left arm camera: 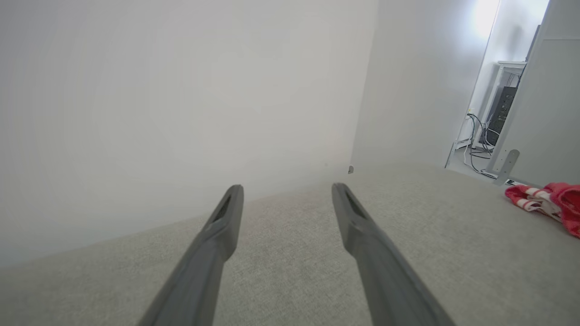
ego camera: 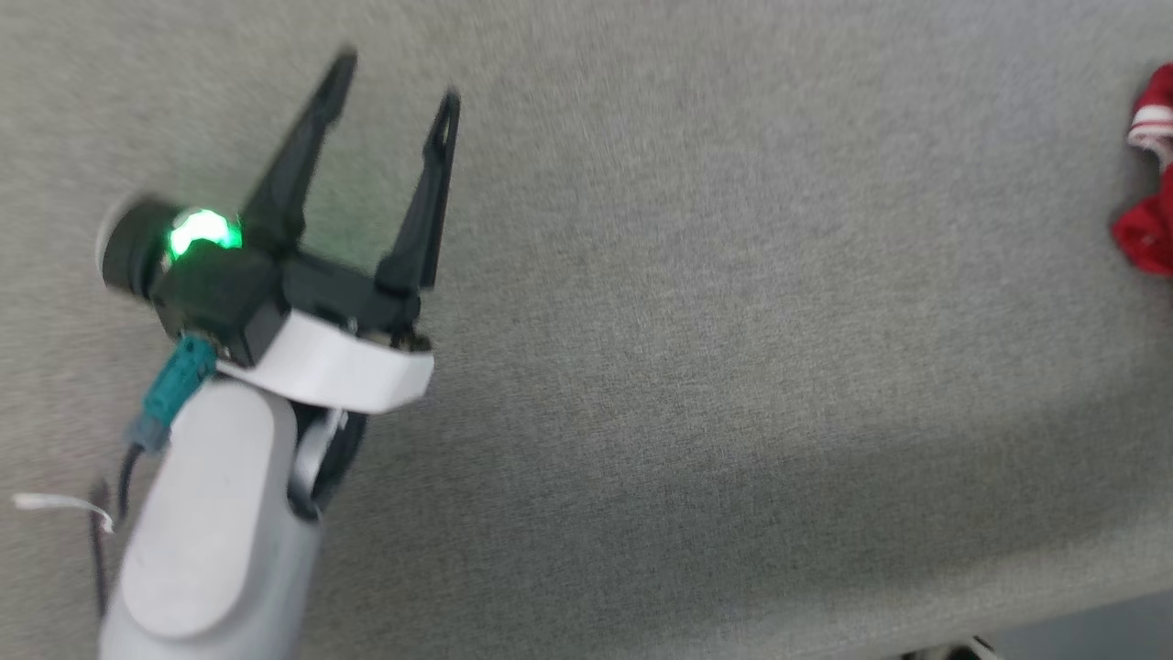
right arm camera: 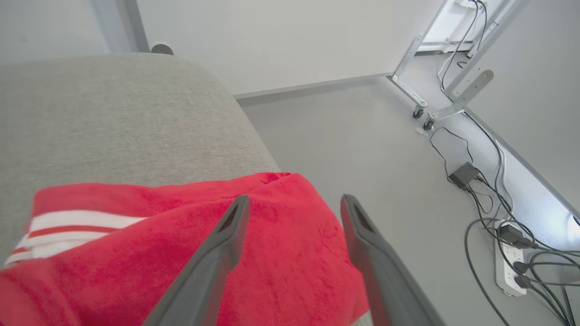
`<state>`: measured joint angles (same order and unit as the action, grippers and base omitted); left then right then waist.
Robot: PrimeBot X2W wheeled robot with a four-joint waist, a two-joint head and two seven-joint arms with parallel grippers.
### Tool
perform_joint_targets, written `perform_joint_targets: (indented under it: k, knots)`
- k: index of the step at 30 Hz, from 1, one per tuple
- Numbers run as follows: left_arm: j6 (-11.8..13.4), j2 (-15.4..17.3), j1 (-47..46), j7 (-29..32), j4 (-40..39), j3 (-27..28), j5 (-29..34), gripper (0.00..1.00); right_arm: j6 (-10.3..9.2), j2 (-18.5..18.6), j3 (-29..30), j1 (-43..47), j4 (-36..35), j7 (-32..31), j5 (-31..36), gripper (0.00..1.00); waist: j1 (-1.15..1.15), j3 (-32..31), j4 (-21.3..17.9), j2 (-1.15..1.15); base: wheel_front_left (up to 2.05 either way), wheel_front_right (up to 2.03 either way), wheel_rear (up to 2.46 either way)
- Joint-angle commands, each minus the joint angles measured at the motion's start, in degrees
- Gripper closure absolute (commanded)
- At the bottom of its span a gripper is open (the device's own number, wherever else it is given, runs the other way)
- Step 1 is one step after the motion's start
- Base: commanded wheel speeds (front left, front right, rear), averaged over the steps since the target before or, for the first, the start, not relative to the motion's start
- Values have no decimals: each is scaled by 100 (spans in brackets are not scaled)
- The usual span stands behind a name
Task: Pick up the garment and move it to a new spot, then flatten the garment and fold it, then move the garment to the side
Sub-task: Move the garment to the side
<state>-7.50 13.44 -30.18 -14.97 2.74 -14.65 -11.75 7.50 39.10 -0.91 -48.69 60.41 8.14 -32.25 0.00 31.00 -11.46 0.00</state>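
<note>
The red soft T-shirt with white striped trim (ego camera: 1150,229) sits at the far right edge of the head view, bunched near a rounded corner of the counter padded in grey woven fabric (ego camera: 733,321). In the right wrist view its lower right hem seems to reach just past the counter's edge, above the floor.

The right tool (right arm camera: 295,200) hangs over the shirt with its 2 fingers spread and nothing pinched between them: released. The left tool (ego camera: 396,81), in the upper left of the head view, is also released and well apart from the shirt, over bare cloth.

To my eye this fits 2 stages equally: a shirt waiting in a heap to be lifted, or one just set down at the side. Either way, I would say the care lies with that overhanging hem. The fabric looks limp and would slide off easily, so the right tool's fingers should come away or go in straight, without dragging the cloth toward the corner.

The counter's weave looks matte and grippy, with plenty of room in the middle. Beyond it are a plain white wall (left arm camera: 181,90), a pale grey floor (right arm camera: 362,136), a white power strip with dark cables (right arm camera: 509,267), and metal frame legs on castors (right arm camera: 435,104).
</note>
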Motion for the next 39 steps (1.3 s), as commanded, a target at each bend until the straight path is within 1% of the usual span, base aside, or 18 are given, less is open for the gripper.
perform_joint_targets:
  k: [1,5,10,15,19,21,23,30,32,39]
  knots:
    - [3,-17,104,-29,19,31,-72,0,-3,-39,-41,76,-42,34,-10,0,0,-315,131,0,0,0,0]
    - [3,-250,706,-30,268,361,-174,0,-3,-101,-416,393,-349,228,-104,0,0,-908,338,0,0,0,0]
    - [3,-381,1452,-30,490,733,-234,0,-4,-323,-827,825,-786,459,-244,0,0,-1520,552,0,0,0,0]
    - [3,-547,1970,-29,640,918,-276,0,-3,-492,-1200,1425,-1306,640,-291,0,0,-1997,914,0,0,0,0]
    - [3,-688,2293,-30,744,995,-299,0,-3,-730,-1387,1946,-1815,701,-386,0,0,-2280,1166,0,0,0,0]
    - [3,-738,2427,-30,804,1011,-306,0,-3,-893,-1310,2203,-2034,706,-481,0,0,-2404,1296,0,0,0,0]
    - [3,-782,2539,-30,861,1014,-309,0,-3,-1053,-1210,2463,-2331,705,-415,0,0,-2509,1429,0,0,0,0]
    - [3,-859,2837,-30,926,1077,-315,0,-3,-1779,-326,3350,-3274,706,-69,0,0,-2797,1715,0,0,0,0]
    - [3,-854,2916,-30,907,1121,-320,0,-3,-1947,-174,3614,-3503,707,84,0,0,-2910,1766,0,0,0,0]
    - [3,-797,3176,-30,731,1145,-300,0,-3,-2162,238,4310,-4207,707,407,0,0,-3098,1836,0,0,0,0]
